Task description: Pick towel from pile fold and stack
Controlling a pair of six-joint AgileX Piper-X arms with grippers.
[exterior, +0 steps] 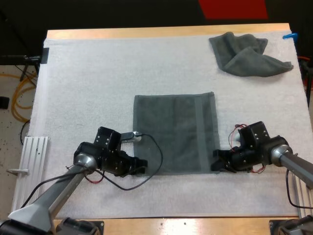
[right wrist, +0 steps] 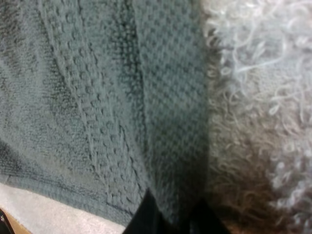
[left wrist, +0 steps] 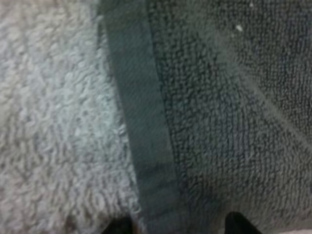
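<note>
Left gripper [exterior: 140, 166] sits low at the near left corner of the flat towel [exterior: 173, 132], fingers [left wrist: 118, 228] spread astride the hem, not yet pinching. Right gripper [exterior: 216, 165] is at the near right corner, closed. The fold looks about to begin: pinch both corners, lift, carry them to the far edge. The crumpled towel [exterior: 247, 56] lies well apart on the mat [exterior: 88, 88].
</note>
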